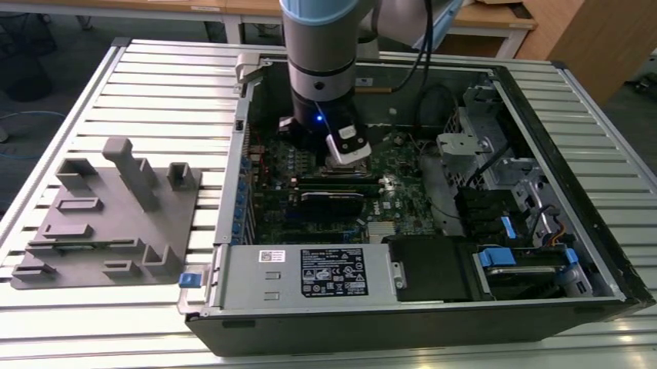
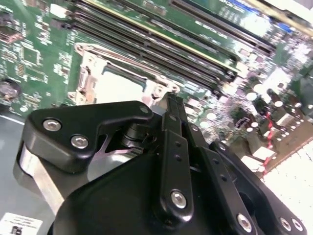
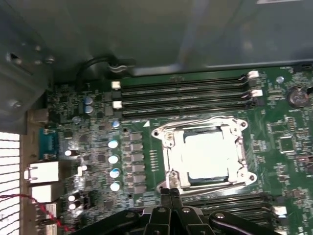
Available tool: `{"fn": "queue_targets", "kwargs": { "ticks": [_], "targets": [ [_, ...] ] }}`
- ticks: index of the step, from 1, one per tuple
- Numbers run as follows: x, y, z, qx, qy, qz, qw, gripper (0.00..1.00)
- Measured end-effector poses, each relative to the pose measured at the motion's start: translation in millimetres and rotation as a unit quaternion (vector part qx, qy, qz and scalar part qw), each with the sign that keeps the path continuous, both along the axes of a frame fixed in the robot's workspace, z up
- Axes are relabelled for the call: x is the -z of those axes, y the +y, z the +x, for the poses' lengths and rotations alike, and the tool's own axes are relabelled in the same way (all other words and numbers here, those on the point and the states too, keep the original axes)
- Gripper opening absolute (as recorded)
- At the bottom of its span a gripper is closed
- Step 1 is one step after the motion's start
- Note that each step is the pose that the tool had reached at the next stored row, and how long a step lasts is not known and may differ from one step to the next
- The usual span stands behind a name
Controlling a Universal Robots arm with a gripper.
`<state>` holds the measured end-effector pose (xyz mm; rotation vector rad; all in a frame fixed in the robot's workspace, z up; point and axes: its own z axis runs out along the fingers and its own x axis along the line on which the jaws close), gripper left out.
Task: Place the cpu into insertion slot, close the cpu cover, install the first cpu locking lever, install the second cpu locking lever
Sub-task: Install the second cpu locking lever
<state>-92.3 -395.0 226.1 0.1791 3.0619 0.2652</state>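
in the exterior view we see the arm (image 1: 320, 69) reaching down into the open case (image 1: 411, 192), which lies on the slatted bench (image 1: 154, 84). its wrist hangs right over the socket area of the board (image 1: 401, 165). a grey fixture (image 1: 108, 211) sits well apart, toward the exterior view's left.

in the second wrist view the claw (image 2: 171, 105) is clenched, its fingers (image 2: 168, 142) pressed together with nothing between them. the tip hovers just beside a corner of the cover (image 2: 85, 63). the cpu (image 2: 120, 81) shows pale inside the frame.

in the first wrist view we get the clearest look. the cpu (image 3: 211, 155) lies flat in the slot (image 3: 168, 154), and the cover (image 3: 234, 128) lies down around it, so we judge the first two steps done. the claw (image 3: 169, 192) sits near the edge of the socket that faces the memory slots (image 3: 230, 203). we cannot tell whether either lever is latched; the wire along the cover's rim is too fine to read.

we judge the step in hand to be a locking lever. the next move calls for a firm, narrow push with the closed tip, sideways under its hook, without scraping the board.
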Motion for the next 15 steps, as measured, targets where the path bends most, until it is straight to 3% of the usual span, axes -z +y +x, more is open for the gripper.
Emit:
{"fn": "queue_targets", "kwargs": {
  "ticks": [11, 15],
  "targets": [
    [0.0, 1.2, 31.3, 0.001, 0.0009, -0.0007, 1.0000, 0.10],
    [0.0, 4.3, 35.7, 0.003, 0.0008, -0.0114, 0.9999, 0.10]
  ]
}}
